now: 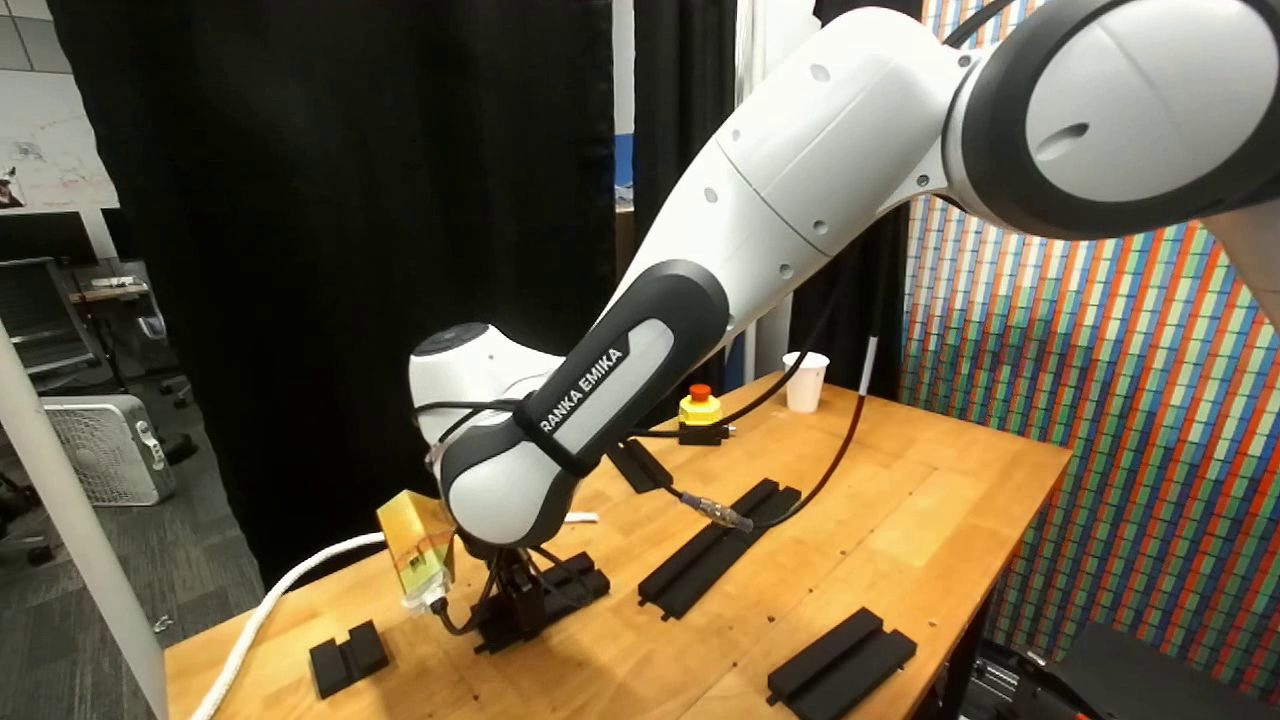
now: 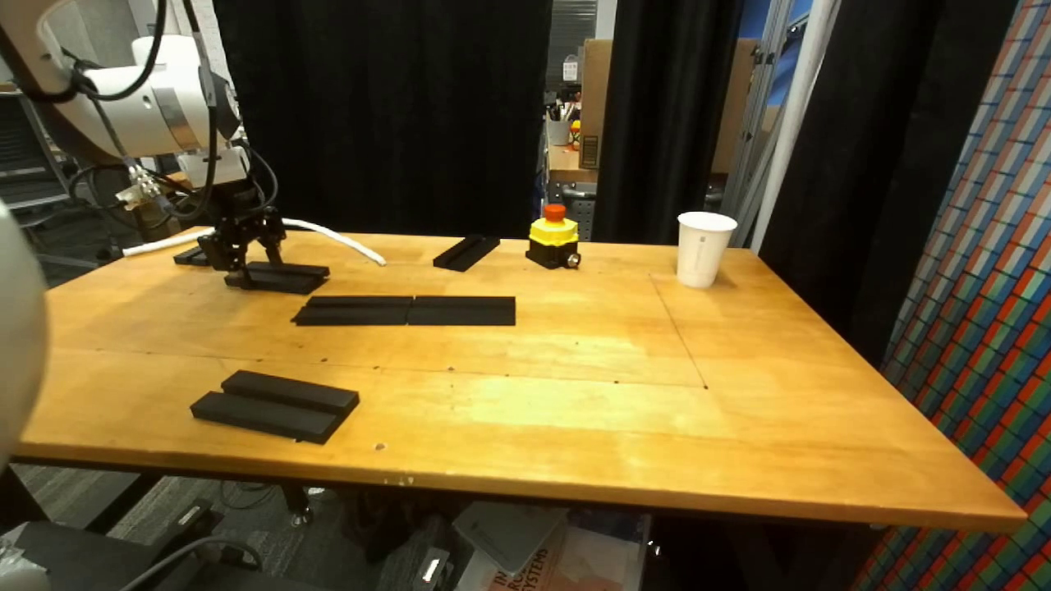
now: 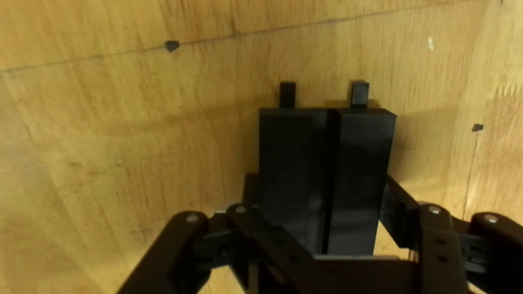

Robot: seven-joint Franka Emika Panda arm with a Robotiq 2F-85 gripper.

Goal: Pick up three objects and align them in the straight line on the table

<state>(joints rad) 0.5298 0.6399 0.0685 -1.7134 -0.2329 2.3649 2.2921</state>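
The table (image 2: 575,427) has a light wood-grain top. My gripper (image 3: 318,192) points down at the table's far left in an exterior view (image 2: 259,269). In the wrist view its fingers press against both long sides of a shorter black grooved bar (image 3: 294,163). That bar also shows in both exterior views (image 1: 580,578) (image 2: 291,277), low at the tabletop; I cannot tell whether it touches the wood. The longer black bar (image 2: 460,311), with a seam across its middle, lies flat beside it. Another shorter black bar (image 2: 466,253) lies at an angle near the back edge.
A small stubby black block (image 1: 348,658) lies near the table's end. A wider black block (image 2: 275,419) lies by the front edge. A yellow-and-red stop button (image 2: 554,234) and a white cup (image 2: 704,246) stand at the back. A white cable (image 1: 252,628) runs over the edge.
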